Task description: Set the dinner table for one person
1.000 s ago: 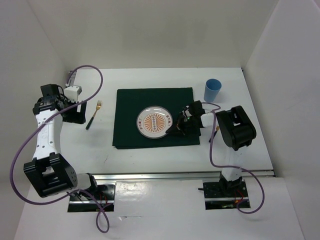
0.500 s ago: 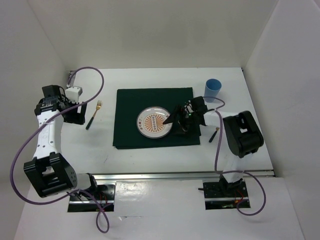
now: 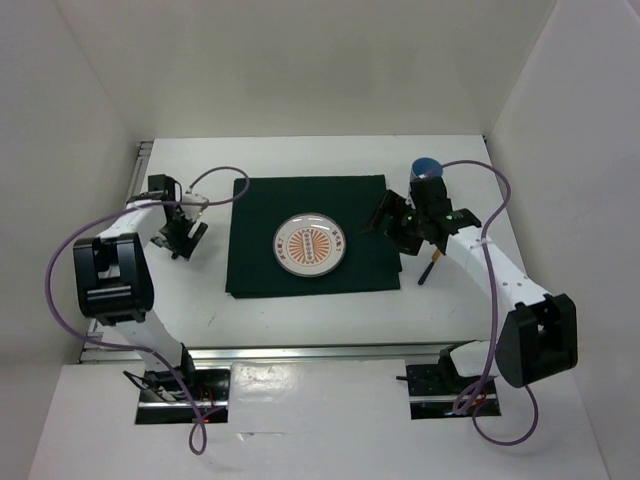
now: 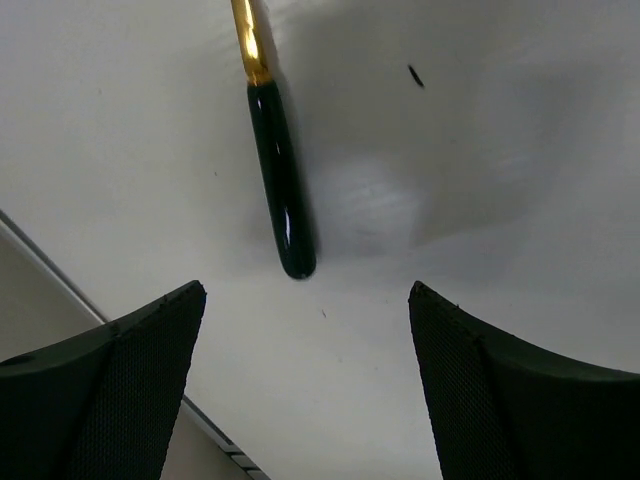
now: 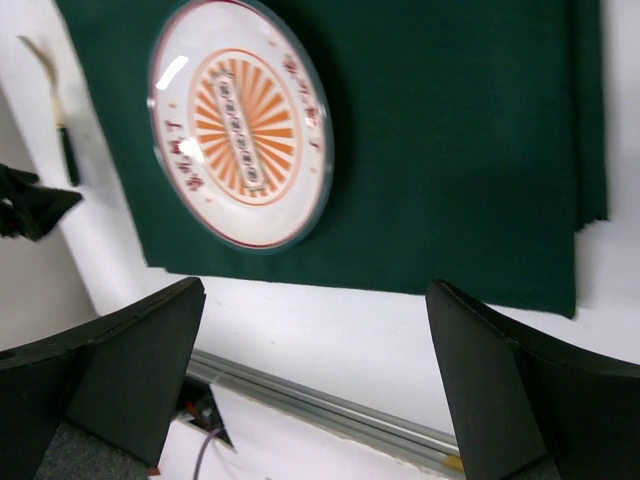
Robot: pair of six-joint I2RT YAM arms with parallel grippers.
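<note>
The white dinner table (image 3: 300,315) carries a dark green placemat (image 3: 310,195) with an orange-patterned plate (image 3: 311,243) on its middle. Left of the mat lies a fork (image 4: 283,180) with a gold neck and a dark handle. My left gripper (image 3: 180,232) hangs open right above it, and the handle's end shows just ahead of my fingertips (image 4: 150,340). My right gripper (image 3: 378,222) is open and empty above the mat's right edge. Its wrist view looks down on the plate (image 5: 240,125), the mat (image 5: 450,150) and the fork (image 5: 62,140).
A blue cup (image 3: 428,168) stands behind my right arm, partly hidden by it. A dark-handled utensil (image 3: 428,270) lies right of the mat. A metal rail (image 3: 350,350) runs along the table's near edge. White walls close in the left, back and right.
My right gripper has opened and drawn back from the plate's edge to the mat's right side, with the arm now stretched out. My left arm has swung in over the fork.
</note>
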